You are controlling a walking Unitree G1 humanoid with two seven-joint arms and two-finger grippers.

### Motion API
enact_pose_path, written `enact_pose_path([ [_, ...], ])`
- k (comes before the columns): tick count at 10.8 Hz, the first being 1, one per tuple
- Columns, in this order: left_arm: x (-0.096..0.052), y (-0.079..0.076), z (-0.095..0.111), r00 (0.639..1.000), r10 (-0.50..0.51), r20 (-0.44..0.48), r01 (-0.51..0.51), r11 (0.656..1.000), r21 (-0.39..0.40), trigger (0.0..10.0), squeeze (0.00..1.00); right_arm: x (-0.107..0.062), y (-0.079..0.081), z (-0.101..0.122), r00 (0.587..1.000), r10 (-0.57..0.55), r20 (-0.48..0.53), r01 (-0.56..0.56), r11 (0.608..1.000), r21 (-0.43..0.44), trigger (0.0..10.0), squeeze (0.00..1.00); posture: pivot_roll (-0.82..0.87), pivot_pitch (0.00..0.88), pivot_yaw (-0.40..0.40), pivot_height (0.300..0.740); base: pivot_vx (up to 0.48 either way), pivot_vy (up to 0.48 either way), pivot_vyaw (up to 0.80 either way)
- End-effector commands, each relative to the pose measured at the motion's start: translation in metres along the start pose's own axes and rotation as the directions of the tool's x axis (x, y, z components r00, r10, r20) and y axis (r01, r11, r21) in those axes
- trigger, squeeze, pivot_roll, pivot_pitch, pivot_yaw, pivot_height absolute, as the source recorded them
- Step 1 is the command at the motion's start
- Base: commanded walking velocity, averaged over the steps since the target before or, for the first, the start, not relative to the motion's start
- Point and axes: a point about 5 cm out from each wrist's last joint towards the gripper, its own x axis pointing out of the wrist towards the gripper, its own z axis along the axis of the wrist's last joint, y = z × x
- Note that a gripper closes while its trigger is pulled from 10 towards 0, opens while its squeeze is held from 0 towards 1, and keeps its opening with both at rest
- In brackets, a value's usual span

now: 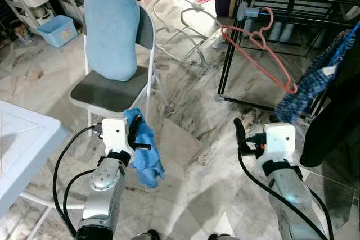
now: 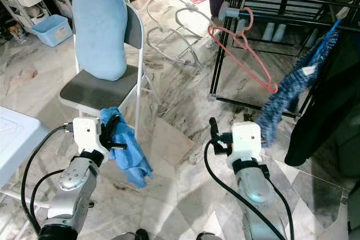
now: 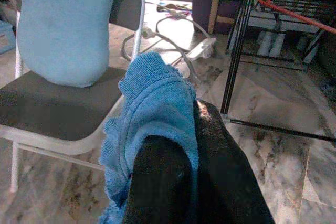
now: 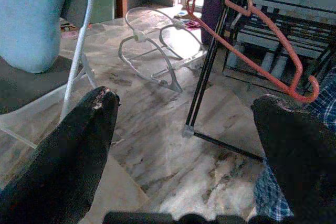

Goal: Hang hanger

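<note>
A red hanger (image 1: 260, 42) hangs by its hook from a rail of the black drying rack (image 1: 229, 54), tilted down toward the right. My right gripper (image 1: 243, 133) is high over the floor, well short of the rack and below the hanger (image 4: 247, 30). It is open with nothing between its black fingers (image 4: 79, 150). My left gripper (image 1: 136, 133) is shut on a blue cloth (image 1: 147, 155) that droops from it, just in front of the chair. In the left wrist view the cloth (image 3: 152, 98) is folded over the fingers (image 3: 220, 161).
A white folding chair (image 1: 107, 91) with a light blue cushion (image 1: 111, 29) stands ahead on the left. A white tube frame (image 1: 183, 26) lies on the marble floor. A blue patterned cloth (image 1: 306, 85) and a dark garment (image 1: 332, 111) hang on the rack. A white table corner (image 1: 22, 144) is near left.
</note>
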Motion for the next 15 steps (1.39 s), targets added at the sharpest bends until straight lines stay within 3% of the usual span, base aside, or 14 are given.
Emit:
enact_pose_path([
  [1, -0.0024, 0.005, 0.0032, 1.0, 0.009, 0.019, -0.009, 1.0, 0.003, 10.0, 0.0, -0.0018, 0.0001, 0.0012, 1.0, -0.001, 0.001, 0.001, 1.0, 0.012, 10.0, 0.0, -0.17, 0.165, 0.056, 0.74, 0.0, 0.0, 0.0],
  [6, -0.0022, 0.004, 0.0036, 1.0, -0.013, 0.015, 0.013, 1.0, 0.014, 10.0, 0.0, -0.0039, 0.0017, -0.0032, 1.0, -0.007, -0.026, 0.007, 1.0, 0.01, 10.0, 0.0, -0.17, 0.181, 0.067, 0.74, 0.0, 0.0, -0.43],
  [15, -0.0032, 0.0024, -0.0006, 0.999, -0.044, -0.01, 0.044, 0.999, 0.012, 10.0, 0.0, -0.0078, 0.0024, -0.0077, 0.999, -0.01, -0.051, 0.011, 1.0, 0.005, 10.0, 0.0, -0.17, 0.199, 0.065, 0.74, 0.0, 0.0, -0.07],
])
